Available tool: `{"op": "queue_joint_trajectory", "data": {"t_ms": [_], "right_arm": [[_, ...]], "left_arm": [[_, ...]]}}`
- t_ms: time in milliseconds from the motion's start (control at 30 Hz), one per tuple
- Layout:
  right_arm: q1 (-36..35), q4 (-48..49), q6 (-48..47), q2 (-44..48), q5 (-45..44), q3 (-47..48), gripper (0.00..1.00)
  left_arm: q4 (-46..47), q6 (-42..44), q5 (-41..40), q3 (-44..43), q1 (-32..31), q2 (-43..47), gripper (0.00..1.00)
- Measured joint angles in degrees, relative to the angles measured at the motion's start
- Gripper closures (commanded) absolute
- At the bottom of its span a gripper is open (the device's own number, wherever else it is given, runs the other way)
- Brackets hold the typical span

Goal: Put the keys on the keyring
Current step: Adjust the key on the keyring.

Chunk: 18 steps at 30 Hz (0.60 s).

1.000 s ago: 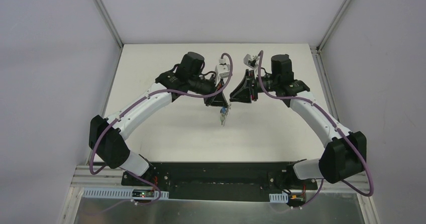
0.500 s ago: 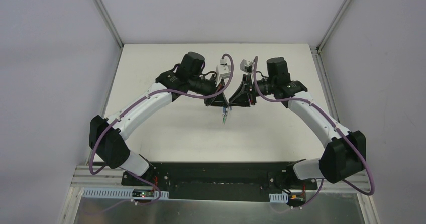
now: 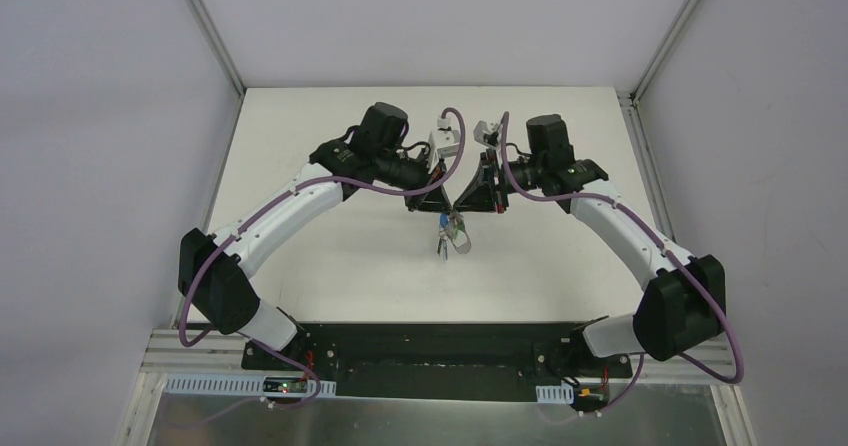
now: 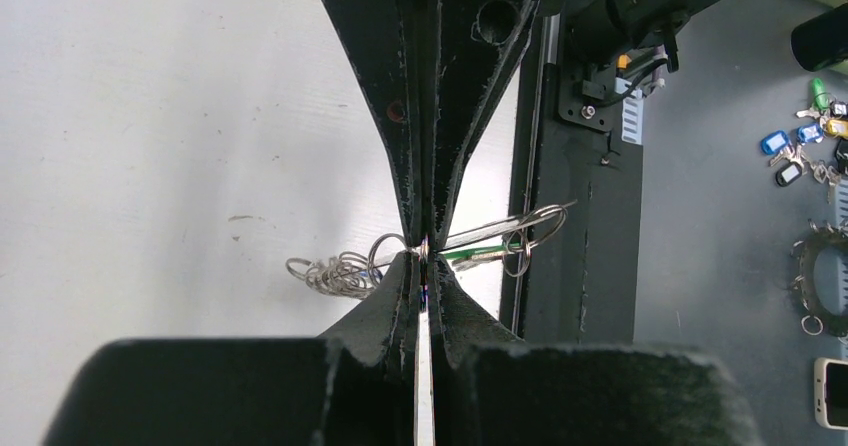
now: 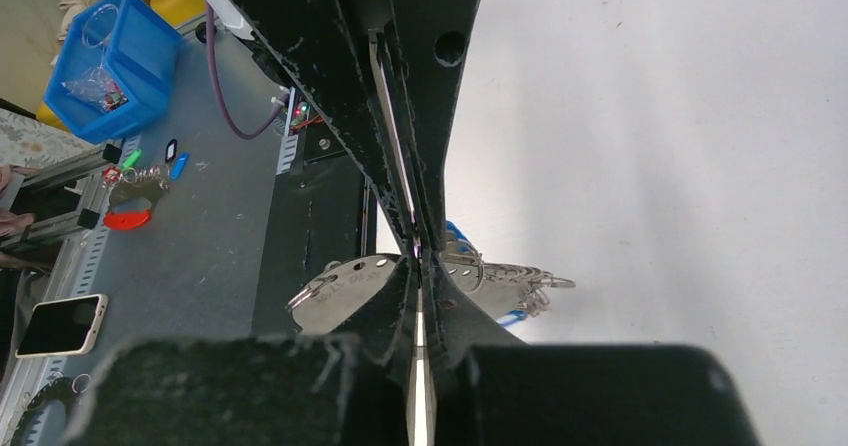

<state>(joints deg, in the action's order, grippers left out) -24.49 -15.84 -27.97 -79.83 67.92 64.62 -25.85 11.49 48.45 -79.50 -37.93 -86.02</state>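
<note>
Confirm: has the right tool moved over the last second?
Yes. In the top view the right tool has shifted left, away from the table's right edge, and is now tip to tip with the left tool.

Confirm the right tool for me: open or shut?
The right tool is shut. In the right wrist view its fingers meet with no gap, right where the keyring crosses them. Whether they actually pinch a ring, cannot tell.

- Matte black left end effector [image 4: 424, 256] and right end effector [image 5: 420, 256]
- Shiny silver wire-ring metal keyring [image 4: 330, 274]
- Tiny green-headed key [image 4: 480, 257]
- Tiny blue-headed key [image 5: 457, 233]
- Plain white flat desk [image 3: 340, 256]
- White-shelled, black-jointed left arm [image 3: 290, 211]
</note>
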Motion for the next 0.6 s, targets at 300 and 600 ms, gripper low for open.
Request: {"op": "queue_joint_trajectory", "data": {"t_ms": [300, 600], "right_arm": [[0.9, 8.1, 8.3, 0.0, 1.0, -2.7, 1.0], [2.7, 22.6, 21.4, 0.2, 3.0, -8.3, 1.0]], "left_arm": [[0.7, 0.5, -0.1, -0.1, 0.1, 0.0, 0.82], [4.3, -0.4, -0.1, 1.7, 0.2, 0.4, 0.84]]}}
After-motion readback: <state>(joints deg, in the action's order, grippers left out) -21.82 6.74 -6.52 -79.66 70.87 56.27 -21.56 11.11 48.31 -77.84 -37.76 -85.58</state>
